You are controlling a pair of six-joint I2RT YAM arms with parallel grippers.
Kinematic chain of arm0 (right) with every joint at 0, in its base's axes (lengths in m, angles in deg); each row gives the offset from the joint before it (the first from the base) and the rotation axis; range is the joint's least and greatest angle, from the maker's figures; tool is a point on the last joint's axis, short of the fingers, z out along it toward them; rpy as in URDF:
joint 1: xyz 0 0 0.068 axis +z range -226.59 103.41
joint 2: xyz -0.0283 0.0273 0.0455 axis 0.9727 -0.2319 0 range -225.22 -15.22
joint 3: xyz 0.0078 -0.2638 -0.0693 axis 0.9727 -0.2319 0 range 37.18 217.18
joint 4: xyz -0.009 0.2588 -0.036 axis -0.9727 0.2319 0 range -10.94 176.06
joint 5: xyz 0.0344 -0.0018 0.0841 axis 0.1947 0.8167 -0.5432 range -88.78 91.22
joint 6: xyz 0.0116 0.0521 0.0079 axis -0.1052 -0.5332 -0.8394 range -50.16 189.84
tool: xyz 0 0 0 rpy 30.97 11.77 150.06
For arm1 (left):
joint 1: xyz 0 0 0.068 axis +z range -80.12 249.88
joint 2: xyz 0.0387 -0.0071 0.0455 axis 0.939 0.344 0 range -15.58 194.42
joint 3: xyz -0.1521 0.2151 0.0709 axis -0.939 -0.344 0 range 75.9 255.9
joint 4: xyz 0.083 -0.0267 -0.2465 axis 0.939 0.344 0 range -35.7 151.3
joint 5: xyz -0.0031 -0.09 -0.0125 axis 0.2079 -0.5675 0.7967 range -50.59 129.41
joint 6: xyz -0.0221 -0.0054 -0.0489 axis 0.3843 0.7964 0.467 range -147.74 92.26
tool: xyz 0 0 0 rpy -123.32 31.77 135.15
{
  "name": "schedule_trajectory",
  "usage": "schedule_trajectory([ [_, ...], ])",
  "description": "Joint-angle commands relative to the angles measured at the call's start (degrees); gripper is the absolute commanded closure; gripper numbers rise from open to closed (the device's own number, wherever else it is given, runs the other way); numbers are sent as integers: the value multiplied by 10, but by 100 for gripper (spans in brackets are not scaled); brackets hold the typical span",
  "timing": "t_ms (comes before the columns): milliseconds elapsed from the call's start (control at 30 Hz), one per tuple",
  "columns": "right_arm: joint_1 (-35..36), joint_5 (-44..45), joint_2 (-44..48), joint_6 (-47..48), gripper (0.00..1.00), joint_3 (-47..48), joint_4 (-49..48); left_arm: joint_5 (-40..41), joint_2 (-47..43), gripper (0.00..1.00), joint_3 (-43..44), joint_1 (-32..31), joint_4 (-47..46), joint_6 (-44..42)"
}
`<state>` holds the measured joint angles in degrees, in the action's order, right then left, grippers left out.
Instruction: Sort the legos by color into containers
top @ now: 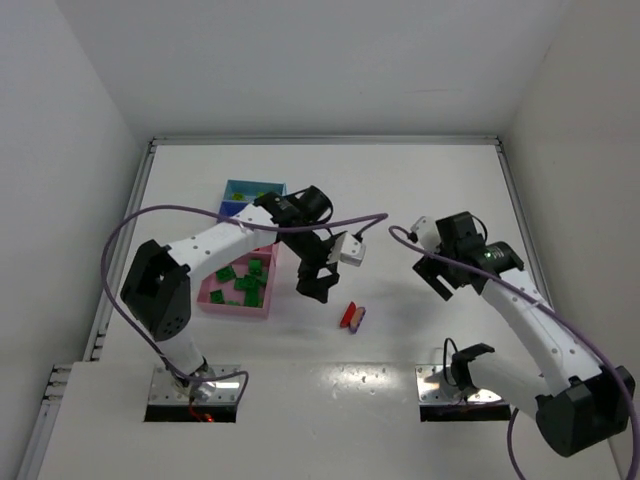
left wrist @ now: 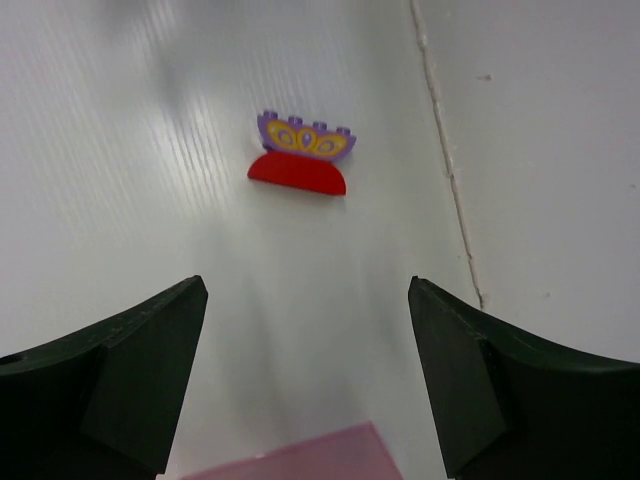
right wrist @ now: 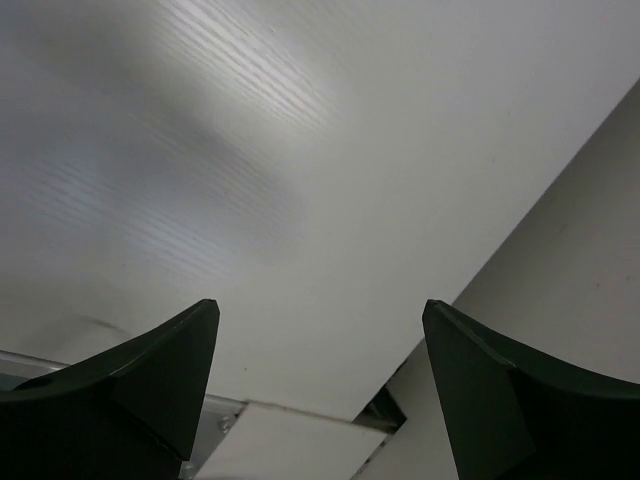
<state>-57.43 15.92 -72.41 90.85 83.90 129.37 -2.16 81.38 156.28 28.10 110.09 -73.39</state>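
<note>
A shallow pink rectangular plastic tray [top: 235,309] stands on the left half of the white worktop [top: 400,190], and two smaller blue plastic trays [top: 255,186] stand beyond its far edge. Many small green plastic bricks [top: 247,283] lie inside the pink tray. To the right of its near right corner, apart from its wall, a red half-round plastic brick [left wrist: 297,175] lies on the bare worktop with a purple plastic brick [left wrist: 305,138] with yellow ovals touching its right side. The left claw [top: 317,285] hangs just beside the right wall of the tray, between this wall and the brick pair; its jaws are spread wide and they pinch nothing. In the left wrist view one corner of the tray [left wrist: 300,455] shows under the claw, the worktop between this corner and the pair is free, and a thin seam [left wrist: 450,180] runs to the right of the pair. The right claw [top: 440,280] is well apart from the tray, far to its right, spread wide and empty above bare worktop close to the white side wall [right wrist: 590,250].
</note>
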Motion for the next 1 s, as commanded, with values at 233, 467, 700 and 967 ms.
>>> schedule_trajectory([
  [233, -159, 7, -100, -43, 16, 11, 59, 103, -61, 15, -138, -101, -326, 87],
  [467, -230, -27, -140, -33, 16, 29, 52, 109, -41, 15, -152, -141, -364, 93],
  [700, -265, -50, -157, -27, 16, 41, 52, 110, -11, 15, -152, -182, -370, 81],
  [967, -294, -75, -157, -12, 16, 52, 58, 110, 9, 15, -178, -182, -364, 62],
])
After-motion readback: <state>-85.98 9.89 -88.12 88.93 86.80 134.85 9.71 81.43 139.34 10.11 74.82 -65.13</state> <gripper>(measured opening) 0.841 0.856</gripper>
